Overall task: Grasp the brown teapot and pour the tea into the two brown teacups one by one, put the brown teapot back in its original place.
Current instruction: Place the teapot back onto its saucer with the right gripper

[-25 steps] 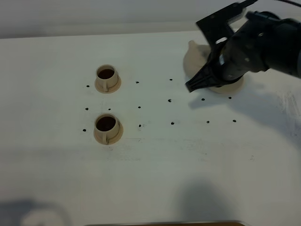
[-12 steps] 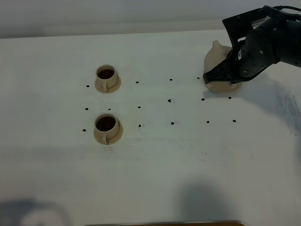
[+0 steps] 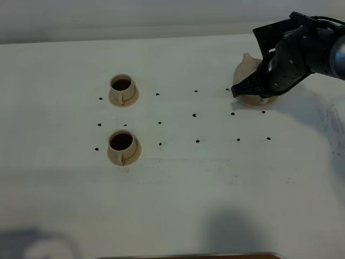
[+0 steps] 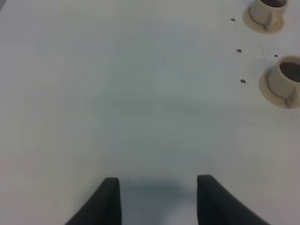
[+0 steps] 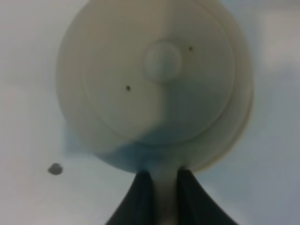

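Note:
The brown teapot [image 3: 246, 69] stands upright at the far right over its round coaster [image 3: 253, 100]; I cannot tell whether it rests on it. In the right wrist view I look down on its lid and knob [image 5: 161, 62], with the coaster rim [image 5: 247, 112] showing beyond the body. My right gripper [image 3: 237, 90] [image 5: 164, 192] is shut on the teapot's handle. The two brown teacups [image 3: 122, 86] [image 3: 122, 143] sit on saucers at the left, each holding dark tea. They also show in the left wrist view [image 4: 266, 11] [image 4: 287, 78]. My left gripper [image 4: 159, 192] is open and empty over bare table.
Small black dots [image 3: 195, 115] mark a grid across the white table [image 3: 215, 183]. The right arm's bulky black body [image 3: 302, 51] hangs over the teapot's right side. The table's far edge runs just behind the teapot.
My right gripper has carried the teapot to the right and brought it down over the coaster, where it now stands upright. The cups and the left gripper have not moved.

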